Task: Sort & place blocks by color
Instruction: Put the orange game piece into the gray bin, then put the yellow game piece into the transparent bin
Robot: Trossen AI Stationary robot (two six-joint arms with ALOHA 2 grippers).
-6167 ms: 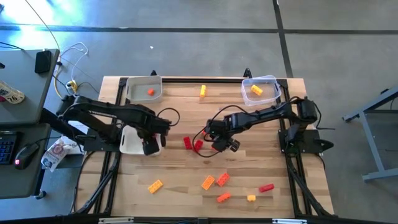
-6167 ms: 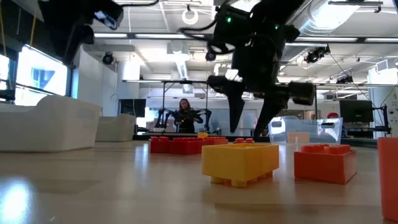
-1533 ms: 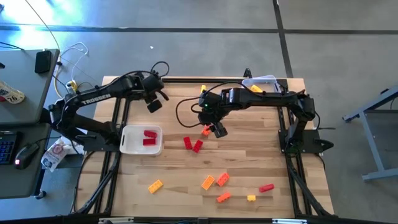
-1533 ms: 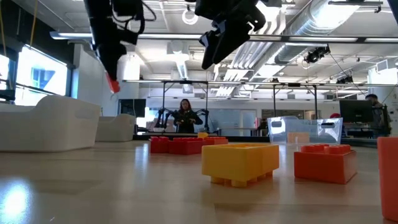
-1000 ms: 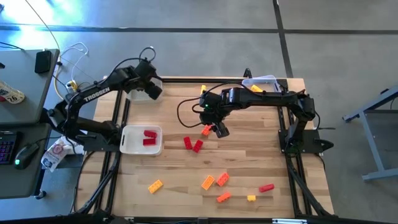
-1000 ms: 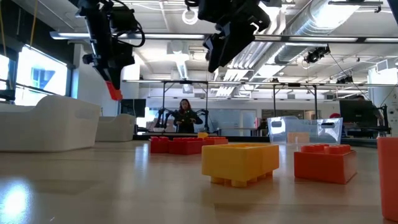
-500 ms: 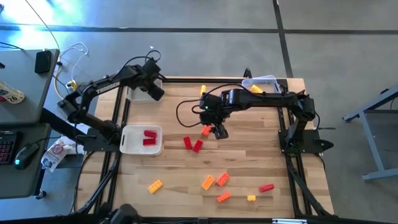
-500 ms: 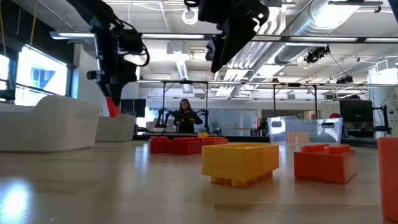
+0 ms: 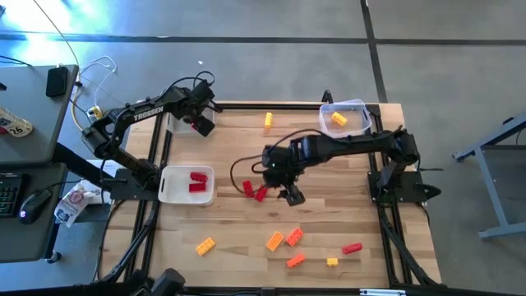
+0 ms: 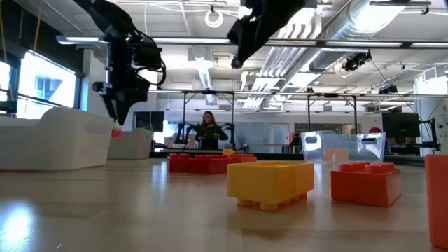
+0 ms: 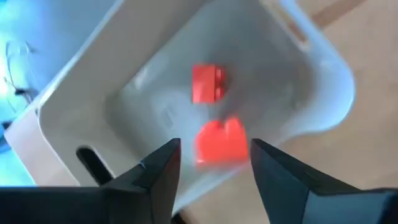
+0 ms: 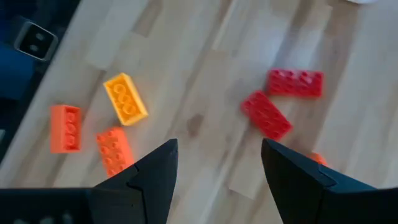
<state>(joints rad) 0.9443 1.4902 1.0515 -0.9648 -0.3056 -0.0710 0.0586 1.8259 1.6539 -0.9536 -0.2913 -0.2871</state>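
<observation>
My left gripper [image 9: 200, 125] [image 11: 216, 155] hangs open over the far-left white tray [image 9: 177, 117]. A blurred orange block [image 11: 221, 142] sits just below and between its fingertips, over the tray floor, and another orange block [image 11: 207, 83] lies in the tray. My right gripper [image 9: 289, 196] [image 12: 214, 162] is open above the table's middle, beside two red blocks [image 9: 255, 191] [image 12: 267, 115] that lie flat on the wood. More orange, yellow and red blocks [image 9: 283, 239] lie near the near edge.
A second white tray [image 9: 168, 195] at the left holds red blocks [image 9: 197, 181]. The clear tub [image 9: 355, 105] at the far right holds a yellow block [image 9: 339, 119]. A lone yellow block [image 9: 268, 120] lies at the far edge. A person [image 10: 208, 130] stands far behind.
My left gripper has moved toward the far-left tray and come down over it; the orange block it carried now shows below its fingertips. My right gripper has risen, still beside the two red blocks.
</observation>
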